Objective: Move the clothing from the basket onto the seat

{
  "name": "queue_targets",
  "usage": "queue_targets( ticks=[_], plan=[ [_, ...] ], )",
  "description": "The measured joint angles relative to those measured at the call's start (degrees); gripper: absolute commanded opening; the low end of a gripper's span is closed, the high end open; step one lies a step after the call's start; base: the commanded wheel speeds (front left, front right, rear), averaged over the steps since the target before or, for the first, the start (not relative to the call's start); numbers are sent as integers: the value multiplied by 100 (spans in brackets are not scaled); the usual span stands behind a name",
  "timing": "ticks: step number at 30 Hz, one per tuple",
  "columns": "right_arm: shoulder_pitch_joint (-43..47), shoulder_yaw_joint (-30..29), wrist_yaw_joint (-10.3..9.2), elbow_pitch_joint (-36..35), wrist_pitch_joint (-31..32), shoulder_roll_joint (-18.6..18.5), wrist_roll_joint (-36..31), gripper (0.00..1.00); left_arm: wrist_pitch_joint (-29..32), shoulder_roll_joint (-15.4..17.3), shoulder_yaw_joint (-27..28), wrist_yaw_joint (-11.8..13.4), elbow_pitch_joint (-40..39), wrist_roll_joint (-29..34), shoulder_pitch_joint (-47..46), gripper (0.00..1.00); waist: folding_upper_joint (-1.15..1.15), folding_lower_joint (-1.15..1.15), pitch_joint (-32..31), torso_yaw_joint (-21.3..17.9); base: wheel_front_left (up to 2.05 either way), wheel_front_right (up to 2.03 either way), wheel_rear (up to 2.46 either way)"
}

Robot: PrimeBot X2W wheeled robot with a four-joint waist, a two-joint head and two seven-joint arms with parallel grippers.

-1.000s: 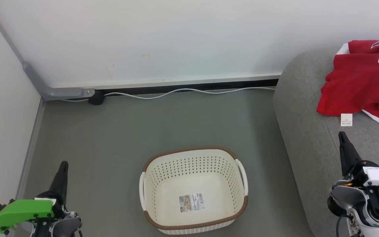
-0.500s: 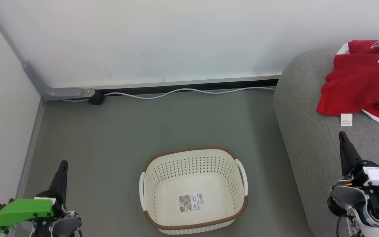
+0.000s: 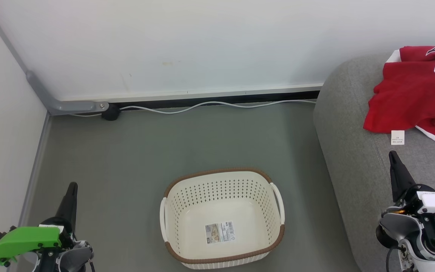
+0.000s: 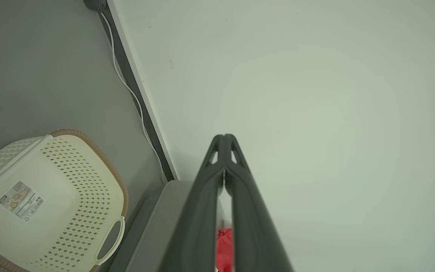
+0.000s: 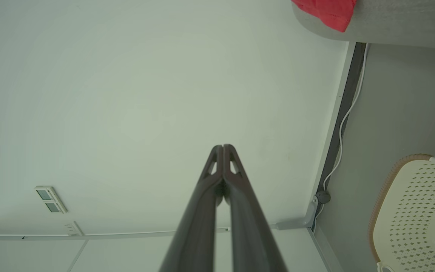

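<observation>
The red clothing (image 3: 417, 90) with white trim and a white tag lies on the grey seat (image 3: 349, 151) at the right. On the floor in the middle stands the cream basket (image 3: 221, 217), holding nothing but a label sticker on its bottom. My left gripper (image 3: 73, 186) is shut at the lower left, well left of the basket. My right gripper (image 3: 392, 154) is shut over the seat's front edge, just below the clothing's tag. In the left wrist view my left gripper (image 4: 224, 136) points at the wall, tips pressed together. In the right wrist view my right gripper (image 5: 222, 146) does the same.
A white wall with a skirting and a white cable (image 3: 210, 104) runs along the back. A grey conduit (image 3: 47, 100) comes down the left corner to a dark plug (image 3: 110, 112). Grey floor (image 3: 164, 143) surrounds the basket.
My left gripper has shifted very slightly. Everything else is as before.
</observation>
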Motion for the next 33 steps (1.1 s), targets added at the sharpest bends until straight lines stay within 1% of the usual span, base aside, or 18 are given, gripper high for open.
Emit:
queue_targets(
  ticks=[33],
  plan=[
    [0,-16,0,-5,15,7,-1,0,41,-21,9,0,-5,0,-1,0,0,0,2,0,0,0,0]
  ],
)
